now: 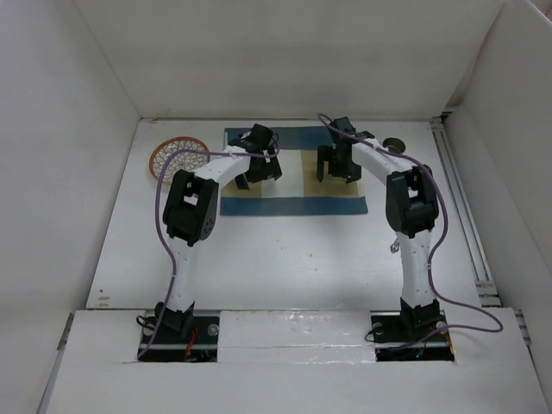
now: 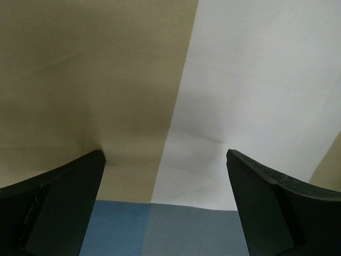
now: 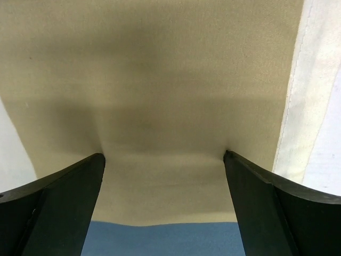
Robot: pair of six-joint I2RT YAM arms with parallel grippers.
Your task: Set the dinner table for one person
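Observation:
The dinner table (image 1: 285, 259) is a large plain white surface between white walls. A blue-and-tan cloth placemat (image 1: 293, 203) lies flat at its back middle. My left gripper (image 1: 259, 177) is open over the placemat's left half, fingertips down on or just above the cloth. The left wrist view shows its fingers (image 2: 64, 202) apart over the tan, white and blue bands (image 2: 80, 80). My right gripper (image 1: 335, 175) is open over the right half. The right wrist view shows its fingers (image 3: 266, 208) apart with tips on the tan cloth (image 3: 160, 80), which dimples slightly.
A round woven wicker piece (image 1: 179, 155) lies at the back left beside the placemat. A small dark round object (image 1: 394, 143) sits at the back right, partly behind the right arm. A rail runs along the table's right edge (image 1: 470, 241).

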